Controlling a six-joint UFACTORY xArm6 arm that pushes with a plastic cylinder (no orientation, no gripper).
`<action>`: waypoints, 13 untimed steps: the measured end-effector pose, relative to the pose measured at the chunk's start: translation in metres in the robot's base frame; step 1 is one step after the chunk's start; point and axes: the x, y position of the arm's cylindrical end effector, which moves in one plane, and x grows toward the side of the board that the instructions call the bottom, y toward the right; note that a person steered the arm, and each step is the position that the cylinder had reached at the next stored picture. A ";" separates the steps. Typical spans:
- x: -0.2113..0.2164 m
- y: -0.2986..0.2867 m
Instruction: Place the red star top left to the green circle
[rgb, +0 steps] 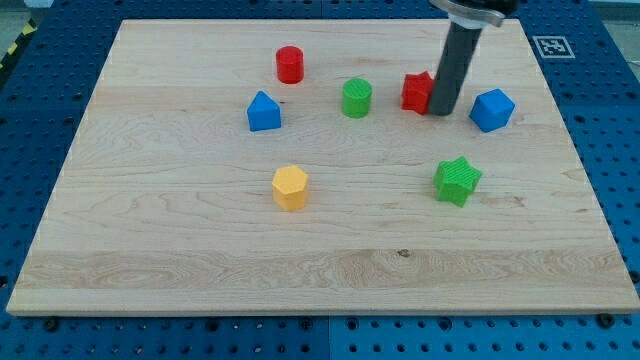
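We see my tip (443, 112) touching right side of red star (416, 92); no fingers on rod, so nothing grasped. Red star sits right of green circle (356, 97), near it, level with it. Red cylinder (290, 64) upper left of green circle. Blue cube (492, 109) right of tip. Wooden board (180, 260) under all.

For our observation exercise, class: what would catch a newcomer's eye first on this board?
The dark rod coming down from the view's top right, my tip right against the red star. Left of the star stands the green circle, with a red cylinder further up-left. A green star sits lower right.
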 end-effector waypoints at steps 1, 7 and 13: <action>-0.017 -0.019; -0.017 0.024; -0.069 -0.114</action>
